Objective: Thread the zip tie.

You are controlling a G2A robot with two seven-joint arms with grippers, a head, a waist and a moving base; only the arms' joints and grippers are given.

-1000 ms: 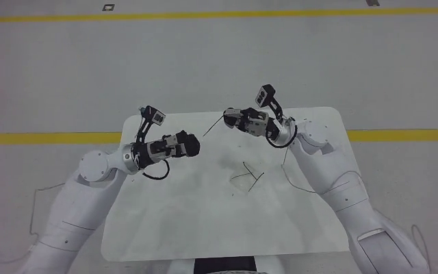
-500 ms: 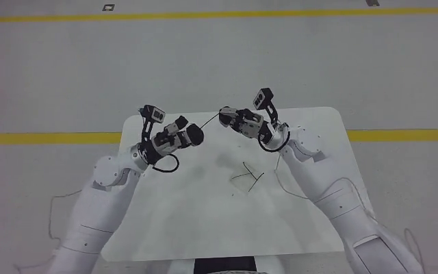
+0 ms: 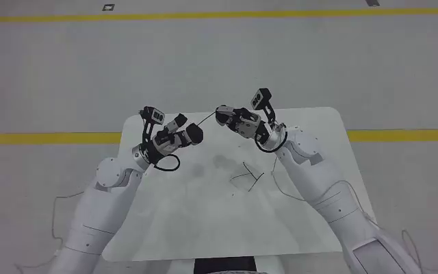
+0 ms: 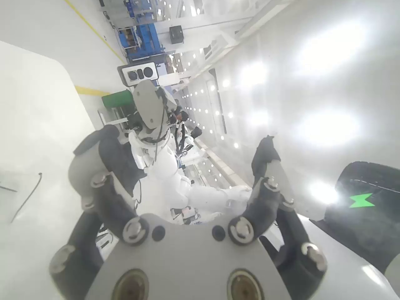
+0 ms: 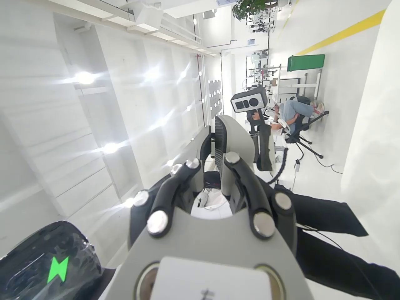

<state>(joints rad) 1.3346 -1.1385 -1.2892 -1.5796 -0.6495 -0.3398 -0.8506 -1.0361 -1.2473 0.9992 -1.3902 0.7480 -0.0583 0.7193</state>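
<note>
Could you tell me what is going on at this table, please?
The robot's right gripper holds a zip tie in shut jaws above the far side of the table. The tie's free end points toward the left gripper, whose jaws are open and empty. The tie is straight, not yet looped. A few spare ties lie mid-table.

A pale grey floor (image 3: pixel 274 61) surrounds the white counter (image 3: pixel 205 226). One yellow floor line (image 3: pixel 219 14) crosses the top of the overhead frame. A second yellow line (image 3: pixel 55 138) runs across mid-frame, meeting the counter's sides. Farther off in the room stand blue shelving (image 4: pixel 137 32), a green container (image 5: pixel 306 62), a potted plant (image 5: pixel 251 6) and an office chair (image 5: pixel 295 138). Bright ceiling lights (image 4: pixel 325 126) glare.
</note>
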